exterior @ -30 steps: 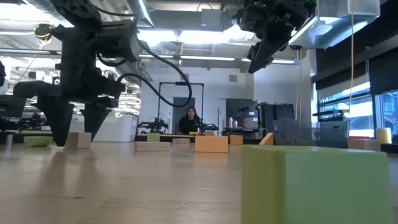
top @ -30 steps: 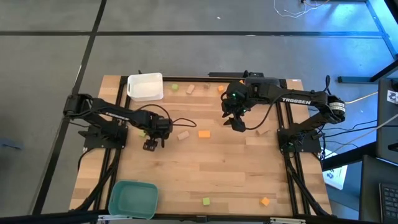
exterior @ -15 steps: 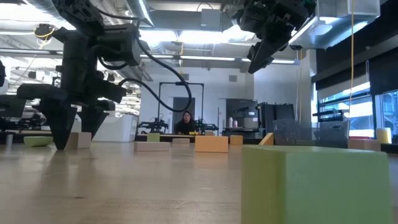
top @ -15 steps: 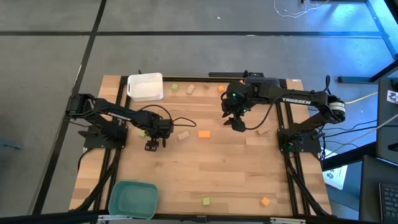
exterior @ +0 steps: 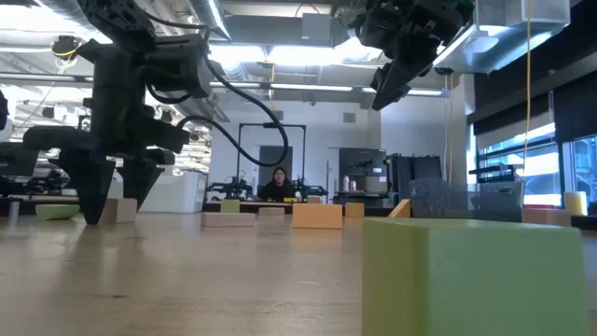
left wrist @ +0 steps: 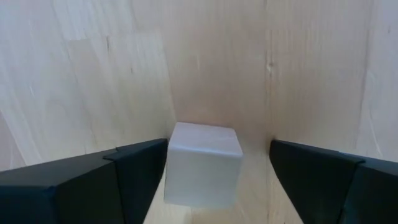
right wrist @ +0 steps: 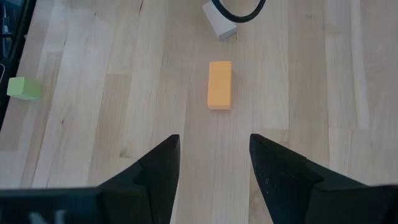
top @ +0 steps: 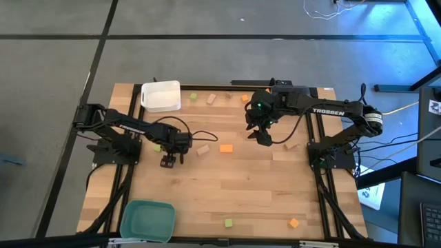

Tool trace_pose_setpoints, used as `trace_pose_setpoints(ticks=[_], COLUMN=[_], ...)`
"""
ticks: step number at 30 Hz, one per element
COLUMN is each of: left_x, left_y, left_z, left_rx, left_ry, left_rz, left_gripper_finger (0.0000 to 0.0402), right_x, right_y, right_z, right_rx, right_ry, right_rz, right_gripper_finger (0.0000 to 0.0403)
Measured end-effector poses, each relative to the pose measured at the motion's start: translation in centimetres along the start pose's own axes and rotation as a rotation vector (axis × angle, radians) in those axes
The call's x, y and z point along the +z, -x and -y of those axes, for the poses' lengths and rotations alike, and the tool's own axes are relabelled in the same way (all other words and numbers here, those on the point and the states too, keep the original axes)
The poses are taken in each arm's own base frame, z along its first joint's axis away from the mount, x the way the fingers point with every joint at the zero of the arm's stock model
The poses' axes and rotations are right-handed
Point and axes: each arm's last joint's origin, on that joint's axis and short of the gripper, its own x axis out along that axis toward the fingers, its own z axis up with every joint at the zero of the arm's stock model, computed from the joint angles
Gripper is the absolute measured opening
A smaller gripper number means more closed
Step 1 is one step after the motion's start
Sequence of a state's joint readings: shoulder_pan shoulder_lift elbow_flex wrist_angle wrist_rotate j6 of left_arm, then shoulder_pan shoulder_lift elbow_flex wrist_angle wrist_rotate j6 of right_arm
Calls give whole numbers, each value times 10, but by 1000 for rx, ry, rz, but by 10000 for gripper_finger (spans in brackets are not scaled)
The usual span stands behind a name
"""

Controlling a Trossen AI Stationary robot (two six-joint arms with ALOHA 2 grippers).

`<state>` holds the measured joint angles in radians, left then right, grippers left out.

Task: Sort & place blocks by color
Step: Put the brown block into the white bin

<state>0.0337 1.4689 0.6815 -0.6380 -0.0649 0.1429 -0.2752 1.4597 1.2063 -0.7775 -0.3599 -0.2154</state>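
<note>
Pale block (left wrist: 202,163) looks light, rigid; your left tool (left wrist: 214,180), fingers apart, straddles it—pinch flat sides; right tool (right wrist: 214,163) apart.

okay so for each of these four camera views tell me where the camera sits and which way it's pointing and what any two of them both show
High view: above the table, looking straight down; both arms, white tray, teal tray.
Low view: at table-top height, looking level into the room; left gripper down at the wood, right gripper up high.
Left wrist view: looking down between its fingers at a pale block.
Right wrist view: looking down past its fingers at an orange block.
Shared: that orange block also shows in the high view.
</note>
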Motion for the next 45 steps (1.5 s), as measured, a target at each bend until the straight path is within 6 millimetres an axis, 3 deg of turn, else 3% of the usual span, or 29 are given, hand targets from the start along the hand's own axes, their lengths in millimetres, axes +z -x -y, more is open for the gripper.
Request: trace_pose_setpoints(ticks=[13, 18, 25, 28, 33, 40, 45], left_x=[3, 7, 30, 39, 39, 24, 1], left_y=[1, 6, 40, 55, 88, 120, 128], left_z=[18, 17, 3, -10, -44, -102, -143], left_rx=[31, 49, 177, 234, 364, 524, 543], left_ry=[-90, -18, 101, 189, 393, 684, 882], left_rz=[8, 30, 142, 204, 233, 182, 168], left_gripper_finger=[122, 121, 121, 121, 121, 121, 121], right_x=[0, 0, 0, 0, -1, -2, -2], right_y=[0, 2, 16, 24, 35, 39, 39], right_z=[0, -1, -6, -9, -13, -12, -12], right_rx=[0, -1, -9, -15, -40, -131, -134], right_ry=[-1, 1, -36, -31, -36, -68, -68], right_rz=[0, 6, 46, 69, 102, 103, 104], right_gripper_finger=[195, 195, 195, 195, 195, 195, 195])
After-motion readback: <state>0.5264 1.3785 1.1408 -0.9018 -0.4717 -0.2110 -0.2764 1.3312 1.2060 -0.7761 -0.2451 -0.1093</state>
